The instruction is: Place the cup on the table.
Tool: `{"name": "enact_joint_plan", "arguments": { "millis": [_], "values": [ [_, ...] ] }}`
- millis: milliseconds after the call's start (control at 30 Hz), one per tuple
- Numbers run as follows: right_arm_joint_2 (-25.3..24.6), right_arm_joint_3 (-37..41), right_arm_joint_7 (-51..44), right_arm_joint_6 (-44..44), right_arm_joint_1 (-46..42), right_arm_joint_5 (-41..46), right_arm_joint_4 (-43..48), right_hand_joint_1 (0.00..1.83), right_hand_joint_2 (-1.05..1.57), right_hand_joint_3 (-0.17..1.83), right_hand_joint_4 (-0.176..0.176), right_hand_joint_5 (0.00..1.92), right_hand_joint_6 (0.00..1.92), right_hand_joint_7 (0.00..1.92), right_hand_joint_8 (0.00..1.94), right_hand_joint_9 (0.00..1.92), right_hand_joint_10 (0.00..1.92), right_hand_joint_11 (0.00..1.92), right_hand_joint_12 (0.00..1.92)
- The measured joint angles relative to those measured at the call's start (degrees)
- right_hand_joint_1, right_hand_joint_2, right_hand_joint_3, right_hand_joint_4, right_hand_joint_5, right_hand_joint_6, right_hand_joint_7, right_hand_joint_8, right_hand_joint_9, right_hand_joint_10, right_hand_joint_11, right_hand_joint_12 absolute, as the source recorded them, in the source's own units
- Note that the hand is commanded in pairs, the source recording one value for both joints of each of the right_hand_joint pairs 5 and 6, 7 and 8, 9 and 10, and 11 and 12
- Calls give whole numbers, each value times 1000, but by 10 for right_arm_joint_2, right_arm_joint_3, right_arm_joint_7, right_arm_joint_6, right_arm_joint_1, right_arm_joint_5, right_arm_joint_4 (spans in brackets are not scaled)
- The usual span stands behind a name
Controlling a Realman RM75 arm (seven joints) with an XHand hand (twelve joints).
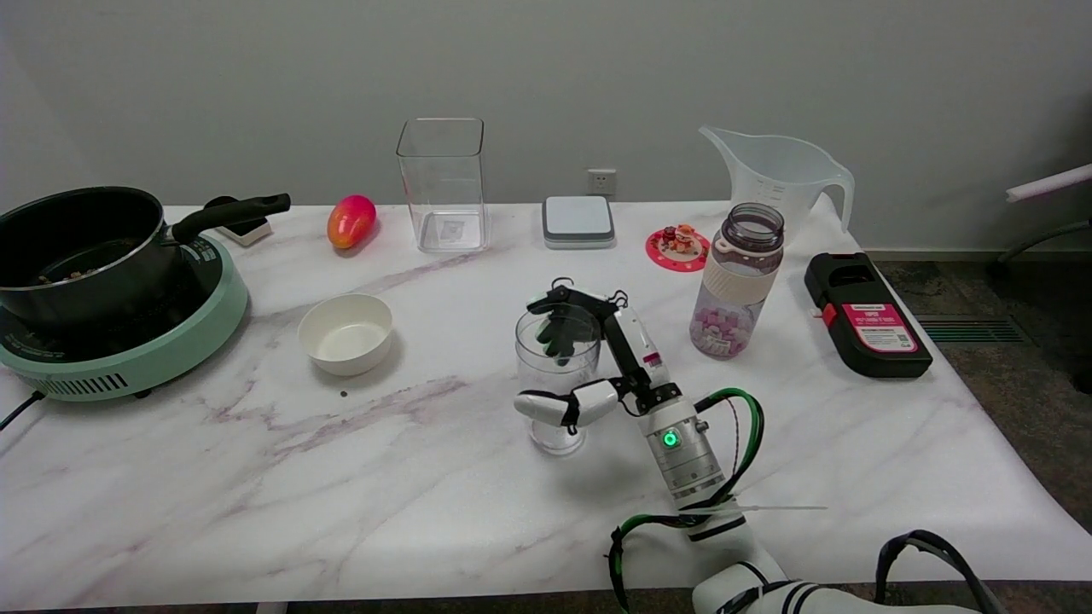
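Observation:
A clear, empty cup (550,379) stands upright near the middle of the marble table (256,477), its base on or just above the surface. My right hand (631,354) reaches in from the lower right and holds it. The dark fingers (559,328) curl around the far side at the rim, and the white thumb (554,408) crosses the near side low down. The fingers show through the clear wall.
A bottle (738,286) with pink pieces stands just right of the hand. A white bowl (345,333) lies to the left, with a black pot (77,247) on a green cooker (128,358) beyond. Mango (351,221), clear container (442,183), scale (578,221), jug (781,175) and black box (866,315) line the back and right.

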Motion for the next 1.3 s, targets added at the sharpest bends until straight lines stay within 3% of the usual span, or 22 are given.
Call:
{"name": "enact_joint_plan", "arguments": {
  "millis": [167,400,1000,1300],
  "values": [
    [1,0,1,0,-3,0,0,1297,257,956,0,663,663,975,975,841,841,955,955],
    [2,0,2,0,-5,-2,0,1283,100,1129,0,650,650,882,882,662,662,787,787],
    [7,3,1,0,-11,1,5,1283,-195,1341,0,425,425,477,477,492,492,557,557],
    [13,4,-1,-5,-11,3,13,1268,-431,1453,0,169,169,393,393,387,387,481,481]
  ]
}}
